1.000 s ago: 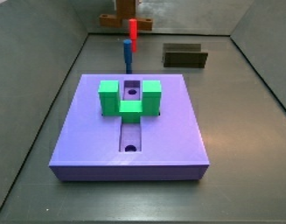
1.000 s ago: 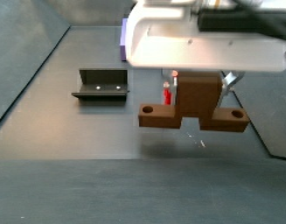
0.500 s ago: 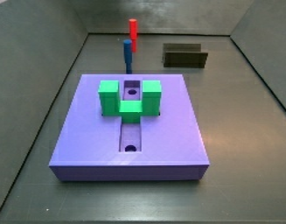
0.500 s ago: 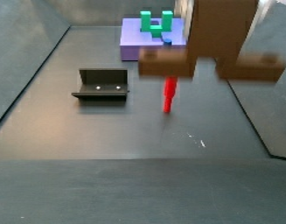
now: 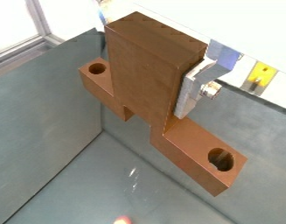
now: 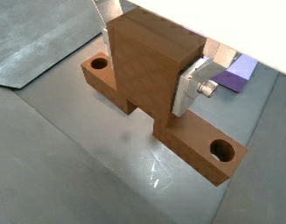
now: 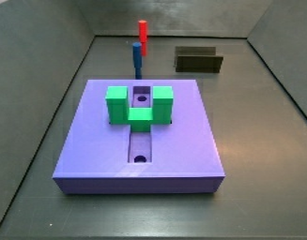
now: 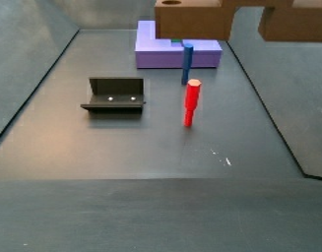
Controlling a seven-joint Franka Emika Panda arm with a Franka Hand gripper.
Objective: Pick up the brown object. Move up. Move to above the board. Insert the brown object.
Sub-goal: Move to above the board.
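I see the gripper (image 5: 151, 74) holding the brown object (image 5: 151, 105) tight. In both wrist views a silver finger (image 6: 194, 87) presses flat on one side of the tall middle part of the brown object. The finger on the far side is mostly hidden behind the piece. The brown object has a long flat bar below that tall part, with a round hole near each end. It hangs in the air above the grey floor (image 6: 63, 166).

In a side view only the bottom of the brown object (image 8: 242, 18) shows, at the very top edge of the frame, high above the floor. The gripper itself is out of that frame.

The board (image 7: 181, 141) lies in the middle of a side view. It is purple, with a slot down the middle and a green bracket (image 7: 139, 105) on top. In that side view the brown object is not in the frame.

The red peg and the blue peg (image 8: 190, 91) stand upright on the floor between the board (image 8: 157, 51) and the front. The dark open box (image 8: 114, 96) sits at the left, well apart from the pegs.
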